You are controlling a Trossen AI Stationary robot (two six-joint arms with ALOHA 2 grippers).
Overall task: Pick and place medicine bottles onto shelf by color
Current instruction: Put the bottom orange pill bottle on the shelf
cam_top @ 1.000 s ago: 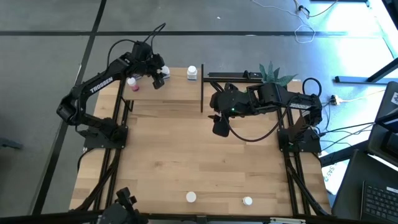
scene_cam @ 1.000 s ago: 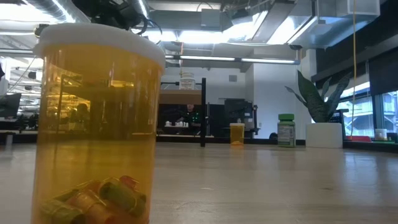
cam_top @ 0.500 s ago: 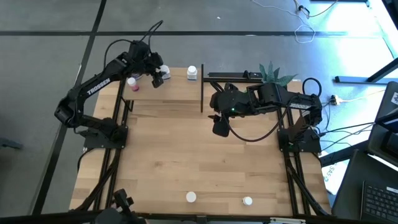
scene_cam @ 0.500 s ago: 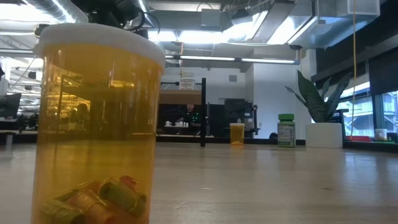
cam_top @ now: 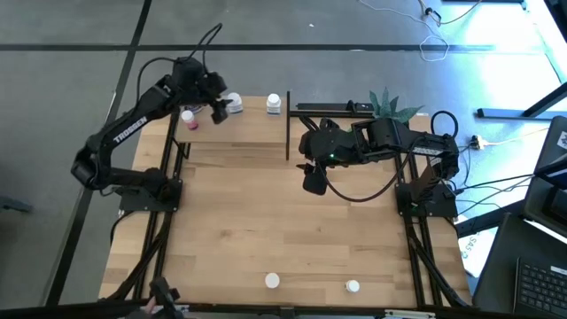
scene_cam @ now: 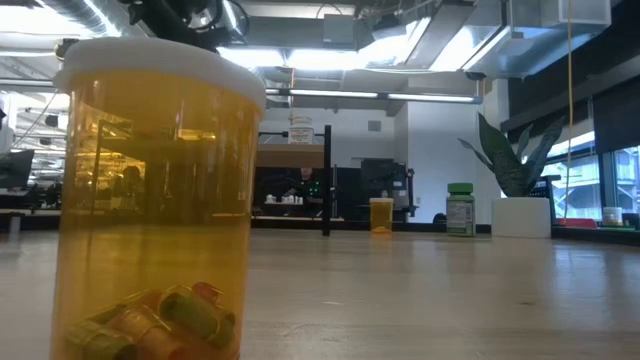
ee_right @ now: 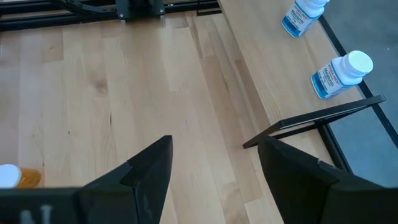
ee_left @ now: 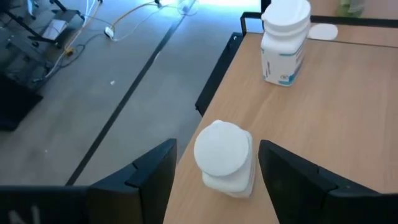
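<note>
white bottle (ee_left: 225, 158) just beyond left hand (ee_left: 214, 171) fingers

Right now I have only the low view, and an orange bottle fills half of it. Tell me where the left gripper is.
Observer: The left gripper is over the left end of the shelf, beside a pink bottle.
Operator: Say what sits just beyond its fingers.
Observer: A white bottle with a white cap, upright near the shelf edge. The fingers stand open and clear of it.
Operator: Report the right gripper.
Observer: The right gripper hangs open and empty over the tabletop, to the right of the shelf.
</note>
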